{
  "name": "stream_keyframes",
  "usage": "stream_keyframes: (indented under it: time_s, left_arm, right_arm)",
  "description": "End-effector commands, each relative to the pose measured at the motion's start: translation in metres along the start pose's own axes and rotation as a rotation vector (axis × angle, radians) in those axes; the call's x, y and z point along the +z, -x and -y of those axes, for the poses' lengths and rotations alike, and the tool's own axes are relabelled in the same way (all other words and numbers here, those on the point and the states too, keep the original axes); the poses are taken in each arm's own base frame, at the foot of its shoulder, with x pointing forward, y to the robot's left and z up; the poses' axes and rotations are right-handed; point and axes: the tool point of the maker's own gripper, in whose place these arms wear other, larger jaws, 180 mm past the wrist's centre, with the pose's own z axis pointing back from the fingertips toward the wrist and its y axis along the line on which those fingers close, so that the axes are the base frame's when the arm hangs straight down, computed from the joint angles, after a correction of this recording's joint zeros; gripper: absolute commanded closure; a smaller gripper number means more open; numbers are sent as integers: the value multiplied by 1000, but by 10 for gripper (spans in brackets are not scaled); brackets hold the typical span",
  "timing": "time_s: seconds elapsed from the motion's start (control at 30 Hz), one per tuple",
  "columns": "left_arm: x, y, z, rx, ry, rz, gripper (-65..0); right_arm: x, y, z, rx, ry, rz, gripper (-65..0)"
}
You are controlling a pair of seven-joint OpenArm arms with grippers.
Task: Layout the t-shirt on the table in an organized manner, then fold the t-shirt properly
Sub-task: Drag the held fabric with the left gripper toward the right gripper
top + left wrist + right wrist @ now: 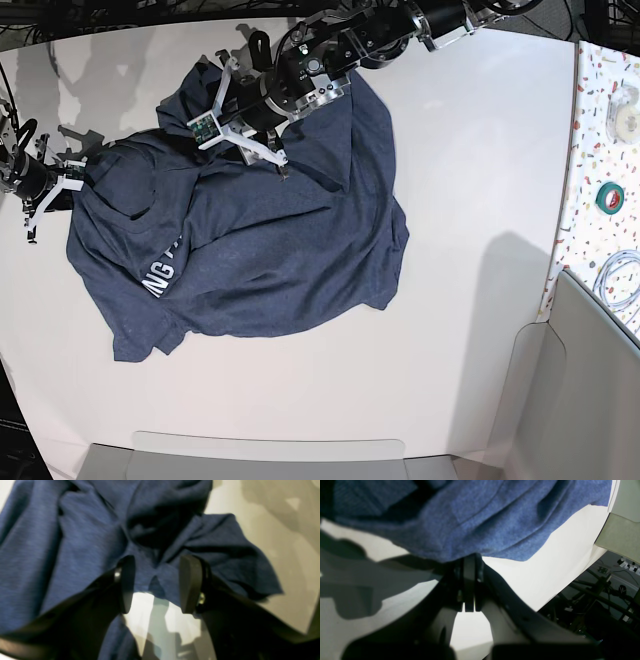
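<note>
The navy t-shirt (270,250) lies crumpled on the white table (480,150), with white lettering (160,270) showing near its left side. My left gripper (281,166) hovers over the shirt's upper part. In the left wrist view its fingers (127,585) stand apart, so the left gripper (158,562) is open over bunched folds of the t-shirt (75,542). My right gripper (75,175) is at the shirt's left edge. The right wrist view shows the right gripper (470,560) shut on the hem of the t-shirt (482,517), above the table (557,567).
A speckled surface (605,150) borders the table on the right, with a green tape roll (611,195) and coiled cable (620,275). A grey panel (580,400) stands at the lower right. Past the table's curved edge, dark equipment (595,600) shows.
</note>
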Motion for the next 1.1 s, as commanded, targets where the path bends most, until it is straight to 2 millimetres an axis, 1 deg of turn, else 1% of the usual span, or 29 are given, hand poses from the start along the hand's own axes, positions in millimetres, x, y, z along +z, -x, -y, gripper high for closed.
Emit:
stream_keyframes:
  time_s: [0.0,0.13,0.23,0.37,0.43,0.53,0.73,0.8,0.9,0.97,1.07]
  left_arm:
    - [2,-22,-6,-3,-18,65,-299]
    - [2,-31,-18,-21,-41,83,-305]
    - [2,-36,-26,-34,-56,93,-304]
    - [-6,-28,-29,-39,-58,69,-303]
    - [-8,-30,-35,-49,-68,68,-303]
    - [-10,-44,-29,-40,-59,94,-303]
    - [-10,-48,-27,-34,-53,102,-303]
    - [-11,-54,-24,-28,-48,113,-303]
    - [-11,-56,-23,-26,-46,119,-303]
    - [-11,-63,-20,-21,-40,132,-303]
    - [-13,-61,-19,-19,-38,124,-303]
  right_arm:
    - [-2,-9,-53,-8,-194,19,0]
    - [-3,-10,-55,-9,-198,21,0]
    - [-3,-7,-56,-2,-198,-7,0]
    - [-7,-12,-58,-6,-197,-5,0]
    - [-7,-14,-57,-5,-196,-1,0]
    - [-7,-14,-58,-7,-197,-2,0]
    - [-12,-24,-59,-15,-194,18,0]
    - [-13,-25,-60,-17,-195,19,0]
    - [-13,-25,-60,-18,-195,19,0]
    - [-13,-25,-60,-17,-195,21,0]
    - [-14,-27,-59,-17,-192,23,0]
